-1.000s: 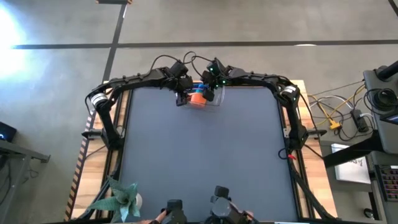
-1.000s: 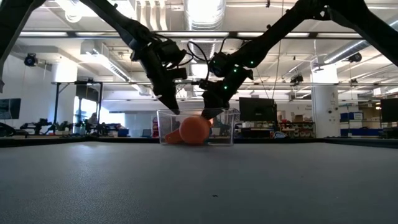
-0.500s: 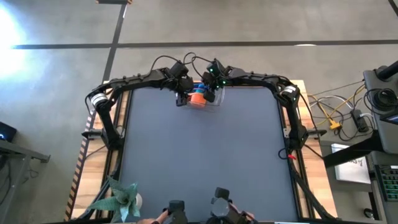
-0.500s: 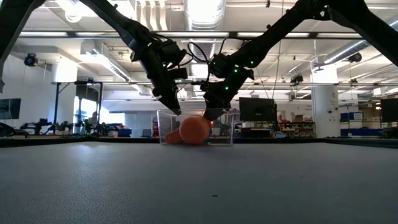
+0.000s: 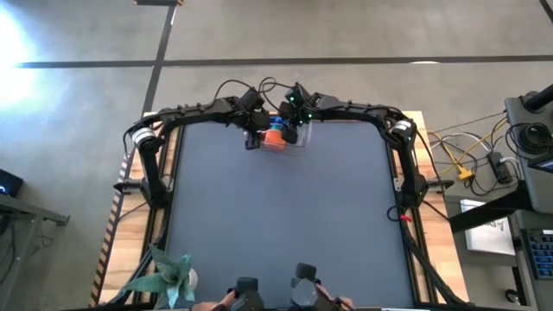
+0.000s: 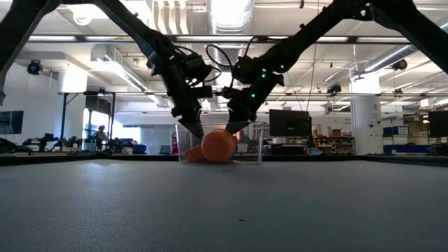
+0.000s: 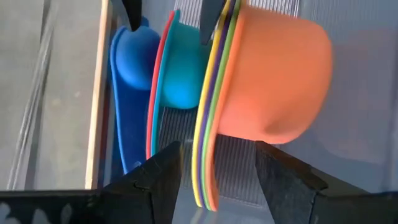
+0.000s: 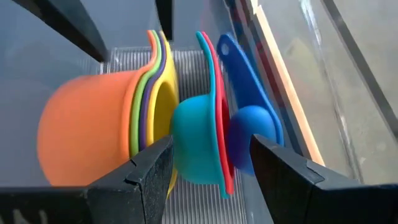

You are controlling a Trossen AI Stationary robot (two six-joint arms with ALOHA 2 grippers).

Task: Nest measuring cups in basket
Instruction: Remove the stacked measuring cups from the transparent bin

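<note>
Since the earlier frame, the left gripper has lowered slightly. At the table's far edge we see the left gripper [image 6: 194, 130], parted and empty, the basket [image 6: 257, 145] holding the measuring cups [image 6: 218, 146], and the right gripper [image 6: 234, 127], likewise parted and empty.

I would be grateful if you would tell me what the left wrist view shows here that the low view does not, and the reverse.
The left wrist view, unlike the low view, shows the rims nested inside the big round orange plastic measuring cup: green, purple and yellow; beside them lie the red cup in the light blue one, and the dark blue scoop. Only the low view shows both arms reaching down over the clear rectangular plastic basket, with the lit room behind. Both show the orange cup lying on its side inside the basket.
</note>
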